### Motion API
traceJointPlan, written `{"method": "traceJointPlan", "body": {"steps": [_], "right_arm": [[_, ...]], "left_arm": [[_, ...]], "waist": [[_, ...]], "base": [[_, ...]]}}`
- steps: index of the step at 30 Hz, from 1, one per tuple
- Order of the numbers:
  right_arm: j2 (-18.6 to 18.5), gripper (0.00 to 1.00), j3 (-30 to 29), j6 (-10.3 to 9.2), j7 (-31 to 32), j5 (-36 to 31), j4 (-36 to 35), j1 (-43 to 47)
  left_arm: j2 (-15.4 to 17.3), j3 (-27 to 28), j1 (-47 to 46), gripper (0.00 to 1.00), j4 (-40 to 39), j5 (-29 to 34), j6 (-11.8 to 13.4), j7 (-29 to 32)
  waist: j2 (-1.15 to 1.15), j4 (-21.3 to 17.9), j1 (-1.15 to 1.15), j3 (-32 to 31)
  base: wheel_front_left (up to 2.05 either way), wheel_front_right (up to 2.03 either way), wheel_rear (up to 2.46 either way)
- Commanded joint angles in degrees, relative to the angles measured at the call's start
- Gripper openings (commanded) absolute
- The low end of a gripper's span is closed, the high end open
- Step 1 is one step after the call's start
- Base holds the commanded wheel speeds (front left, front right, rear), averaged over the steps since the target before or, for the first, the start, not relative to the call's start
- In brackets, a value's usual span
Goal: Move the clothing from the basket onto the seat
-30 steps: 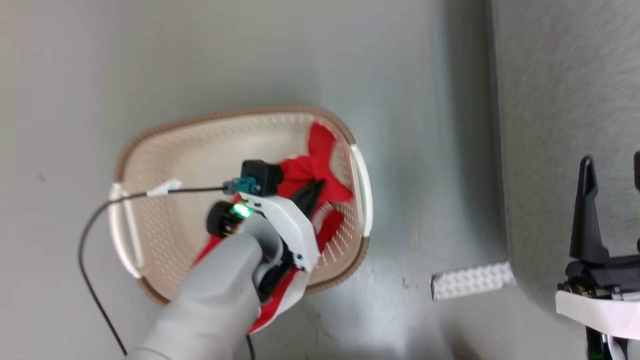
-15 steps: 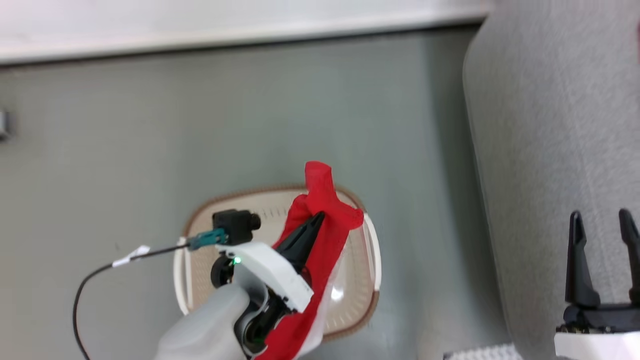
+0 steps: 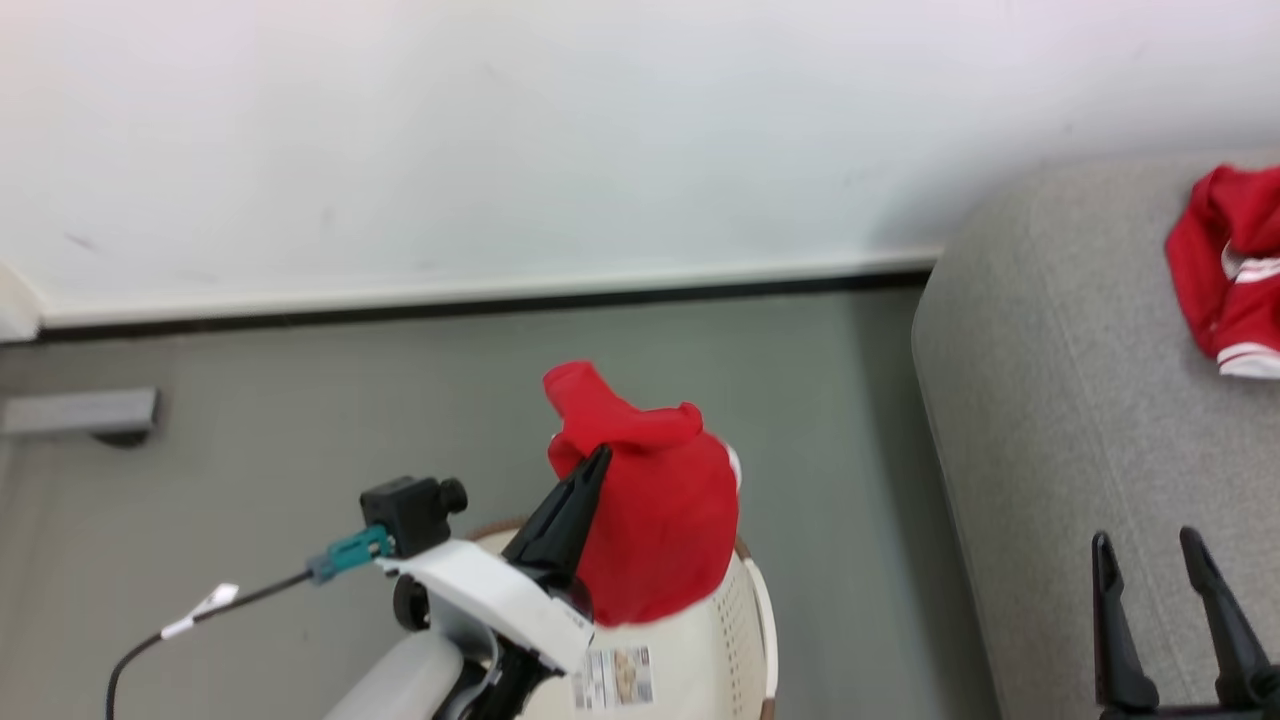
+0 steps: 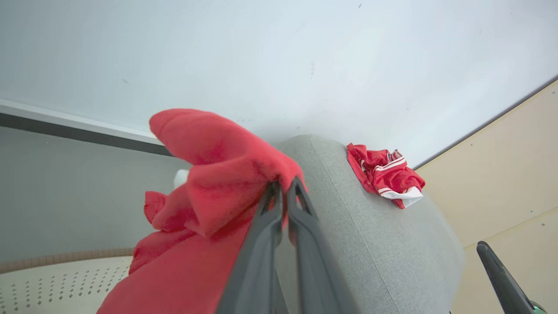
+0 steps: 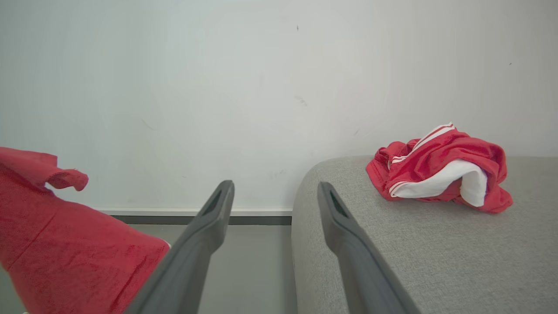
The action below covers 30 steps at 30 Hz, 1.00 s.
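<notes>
Left gripper (image 3: 600, 455) clenched on red garment (image 3: 650, 520), pinching bunched fold so cloth hangs free. Garment up in air above basket (image 3: 752, 610), loose end draped toward basket's right rim. High hold likely meant to clear rim without snagging. Seat (image 3: 1050, 420) off to right, apart from basket. Second red garment (image 3: 1225, 290), white trim, crumpled on seat near far edge by wall. Right gripper (image 3: 1145, 545) spread wide, empty, over seat's near edge, out of way. Likely next: swing across to seat.

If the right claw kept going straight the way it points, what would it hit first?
Probably the white wall: the open right gripper aims past the end of the sofa, which one finger might graze. The red garment lying there sits off to the side. Depth is unclear.
</notes>
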Motion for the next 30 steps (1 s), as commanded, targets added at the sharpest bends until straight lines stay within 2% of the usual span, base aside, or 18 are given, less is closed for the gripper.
{"method": "traceJointPlan", "body": {"steps": [1,10,20,24,30], "right_arm": [[-0.1,1.0,0.1,-0.18,0.0,-0.3,0.5,1.1],[-0.2,1.0,1.7,-0.18,0.0,-0.8,2.5,3.9],[-0.1,1.0,5.3,-0.18,0.0,-1.0,3.2,4.8],[-0.4,1.0,9.0,-0.18,0.0,-1.1,3.0,3.9],[-3.9,1.0,18.7,-0.18,0.0,0.1,3.3,0.1]], "left_arm": [[0.4,0.7,1.8,0.0,-1.1,1.2,0.5,0.0],[2.1,3.0,7.5,0.0,-6.1,4.8,3.7,0.0],[5.2,2.8,8.4,0.0,-11.1,6.6,6.4,1.4],[6.3,2.2,7.7,0.0,-13.6,7.4,7.1,2.5],[6.7,0.8,5.5,0.0,-17.8,9.2,7.4,4.3]], "waist": [[0.0,0.7,0.01,-3.6],[0.0,1.0,0.01,-10.2],[0.0,1.6,0.01,-13.1],[0.0,1.7,0.01,-13.4],[0.0,1.7,0.01,-13.2]], "base": [[0.0,0.0,0.0],[0.0,0.0,0.0],[0.0,0.0,0.0],[0.0,0.0,0.0],[0.0,0.0,0.0]]}}
